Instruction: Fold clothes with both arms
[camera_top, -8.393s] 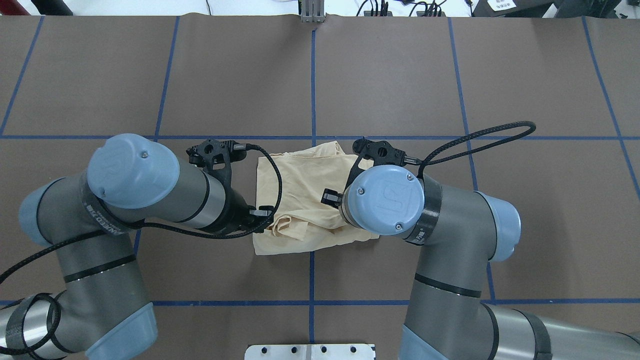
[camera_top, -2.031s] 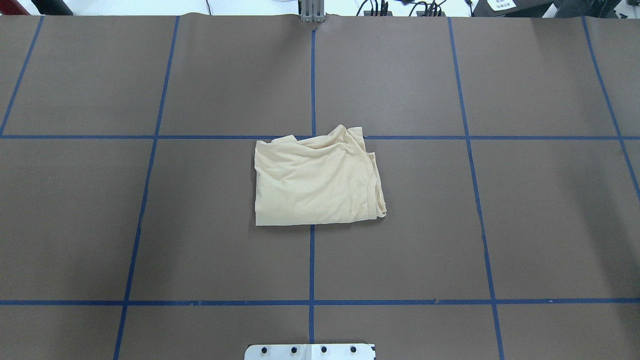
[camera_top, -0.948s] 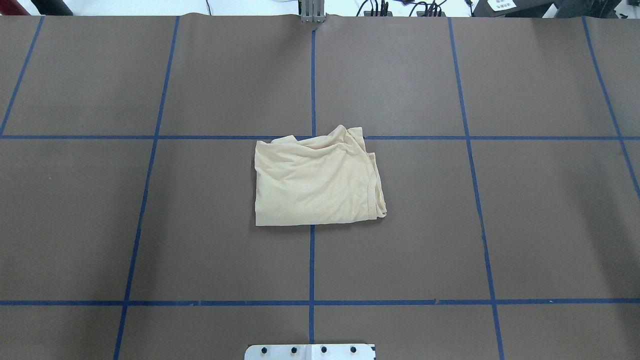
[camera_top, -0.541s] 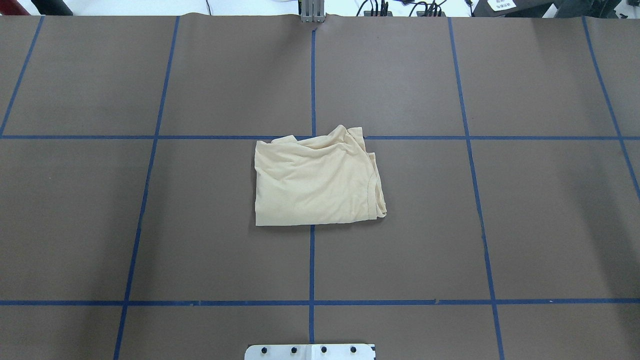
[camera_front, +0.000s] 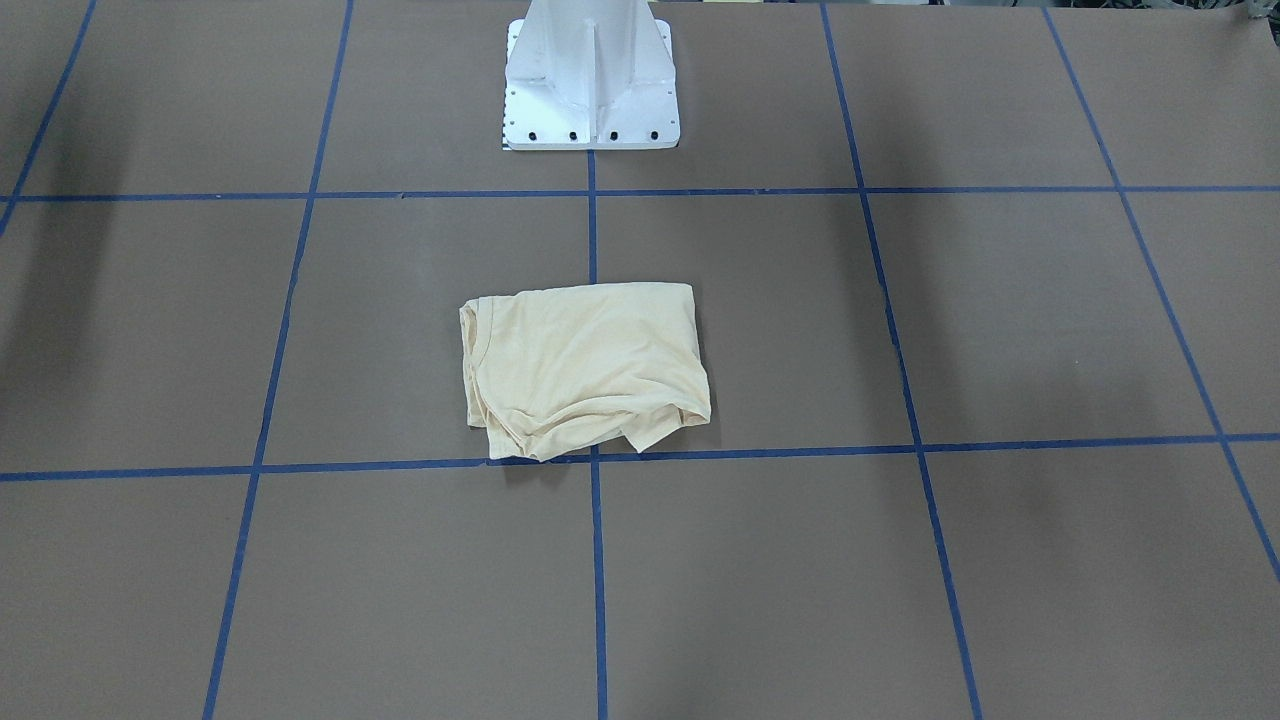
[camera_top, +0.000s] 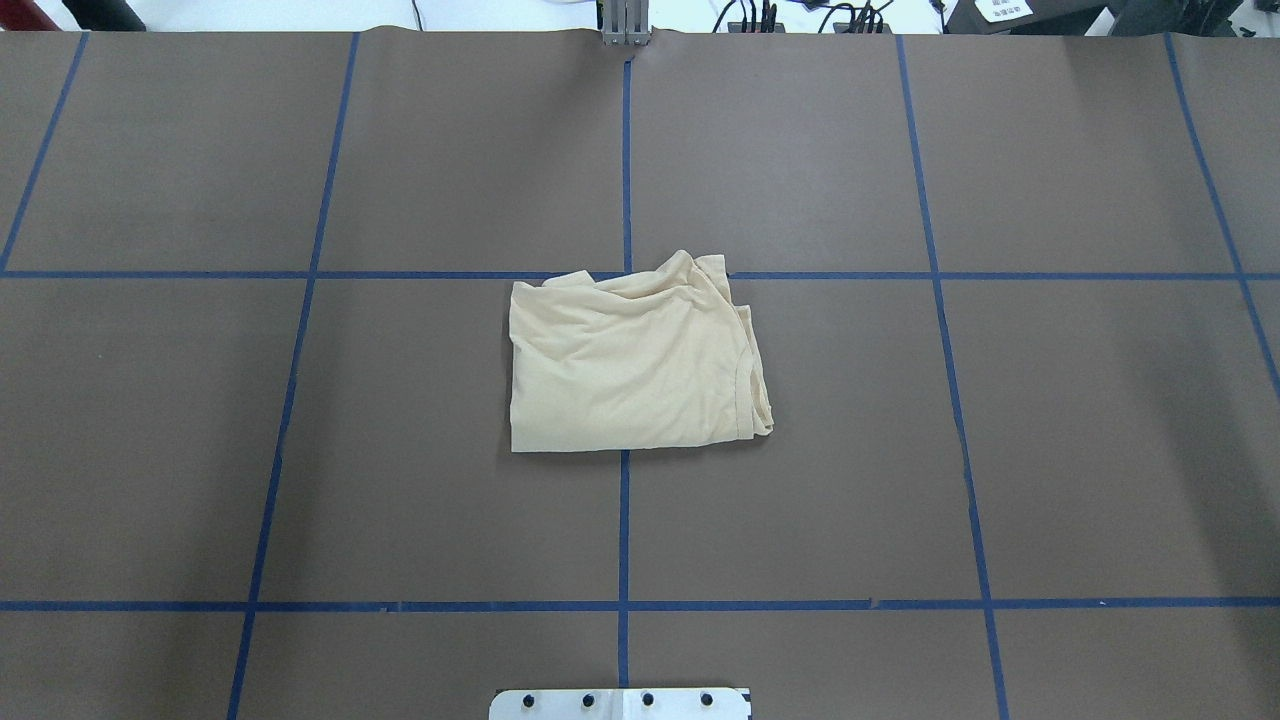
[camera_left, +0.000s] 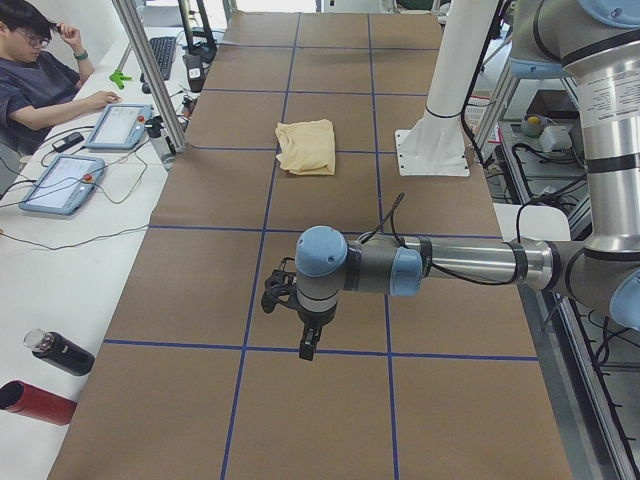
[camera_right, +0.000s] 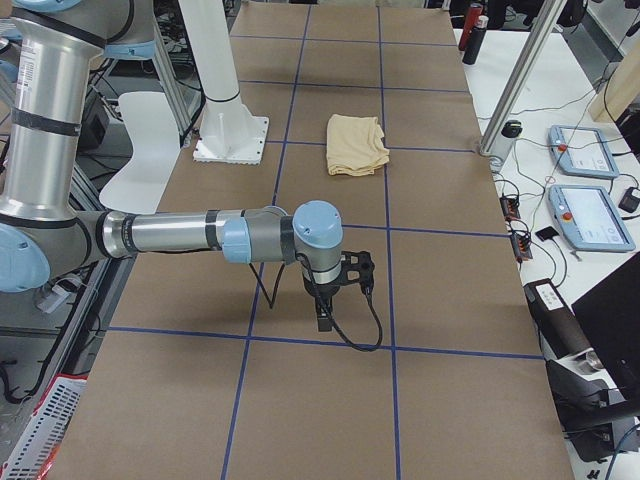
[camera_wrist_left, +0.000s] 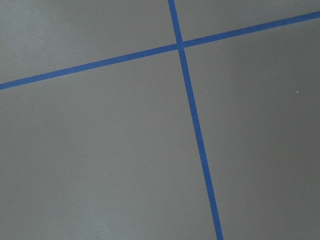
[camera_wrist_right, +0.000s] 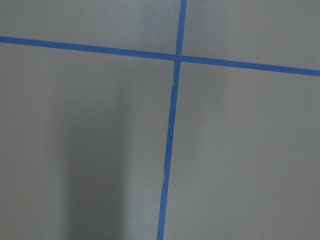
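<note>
The clothes are one pale cream-yellow shirt, folded into a rough rectangle at the middle of the brown table cover; it also shows as the shirt. No print shows. Both arms are far from it, out over the table's ends. My left gripper points down well above the cover, seen only from the side, so I cannot tell its state. The same goes for my right gripper. Both wrist views show only brown cover and blue tape lines.
The white pedestal base stands at the robot's side of the table. Blue tape lines grid the cover. A person sits at a side table with control tablets and bottles.
Earlier both grippers were closed above the shirt; since then both arms have left the overhead view and the shirt lies folded smaller. The shirt has not moved over the last two seconds.
</note>
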